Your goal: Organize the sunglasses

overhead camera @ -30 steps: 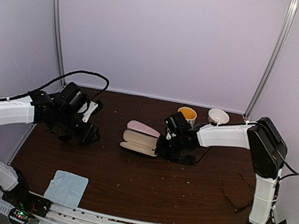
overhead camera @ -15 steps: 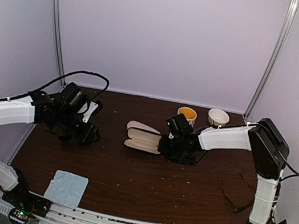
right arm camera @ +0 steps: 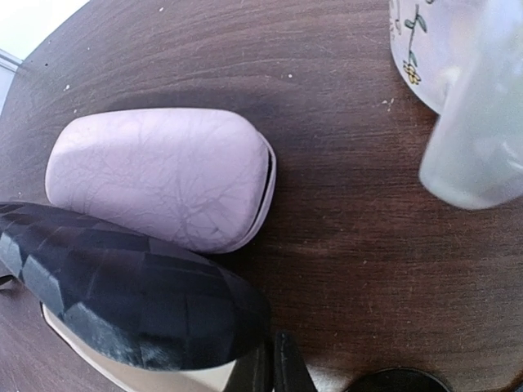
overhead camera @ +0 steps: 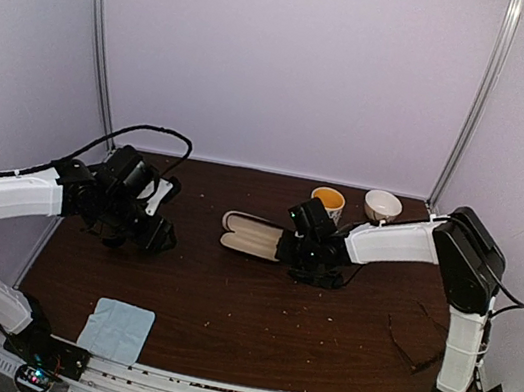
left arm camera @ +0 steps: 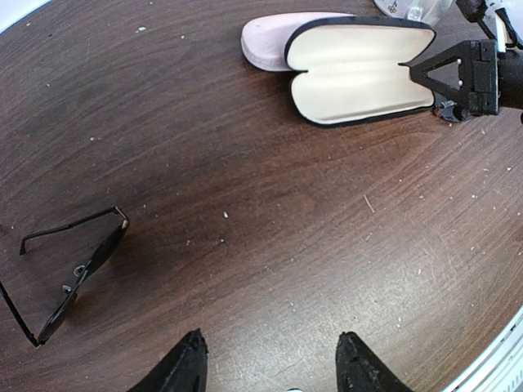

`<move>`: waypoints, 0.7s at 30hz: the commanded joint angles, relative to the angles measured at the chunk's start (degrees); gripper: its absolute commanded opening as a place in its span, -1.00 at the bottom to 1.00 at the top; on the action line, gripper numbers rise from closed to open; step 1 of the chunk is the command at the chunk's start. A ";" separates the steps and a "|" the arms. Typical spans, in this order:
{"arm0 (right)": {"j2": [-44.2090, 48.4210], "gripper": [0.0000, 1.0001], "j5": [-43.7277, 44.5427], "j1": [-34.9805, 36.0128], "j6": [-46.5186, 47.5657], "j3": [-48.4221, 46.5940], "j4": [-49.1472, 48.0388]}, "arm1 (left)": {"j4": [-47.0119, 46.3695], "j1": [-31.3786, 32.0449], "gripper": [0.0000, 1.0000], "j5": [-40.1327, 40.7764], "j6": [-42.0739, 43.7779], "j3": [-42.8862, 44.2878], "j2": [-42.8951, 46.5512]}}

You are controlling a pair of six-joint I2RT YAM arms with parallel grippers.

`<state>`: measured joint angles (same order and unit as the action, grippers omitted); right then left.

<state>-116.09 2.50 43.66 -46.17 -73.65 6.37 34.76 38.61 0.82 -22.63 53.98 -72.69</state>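
**Left gripper** (left arm camera: 270, 371): the jaws stand apart with nothing between them, above a bare part of the table (left arm camera: 270, 220). The thin black-framed sunglasses (left arm camera: 69, 278) lie on the table to the left of its fingers, clear of them. Ahead and to the right, well apart from it, lies the black case (left arm camera: 359, 69), open with its cream lining showing. The closed pink case (left arm camera: 270, 41) lies against the black case's far side.

**Right gripper** (right arm camera: 274, 367): the jaws are together, with the tips at the rim of the black case's lid. Whether they nip the rim cannot be told. The lid lies directly ahead-left of the tips and hides part of the case interior from the wrist view.

- Ahead-right: a flower-printed cup (right arm camera: 417, 49), partly covered by a blurred pale object.
- Well behind the right gripper, near the right arm's base: a second thin-framed pair (overhead camera: 414, 343).
- Behind the left gripper, by the near table edge: a light-blue cloth (overhead camera: 117, 328).
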 commanded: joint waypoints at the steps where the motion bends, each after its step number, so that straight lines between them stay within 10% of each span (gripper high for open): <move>1: -0.66 -0.96 1.72 0.38 2.09 -1.33 -2.36 | -0.59 -0.11 0.13 -0.55 -0.13 0.86 0.18; 21: 3.55 -0.22 0.47 0.40 2.67 1.74 -2.87 | 0.12 -0.07 0.13 -1.13 -0.31 1.04 0.91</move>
<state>-116.46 2.35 43.90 -44.16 -73.32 4.78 34.76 38.61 0.19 -22.65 53.98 -72.69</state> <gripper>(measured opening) 0.357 0.566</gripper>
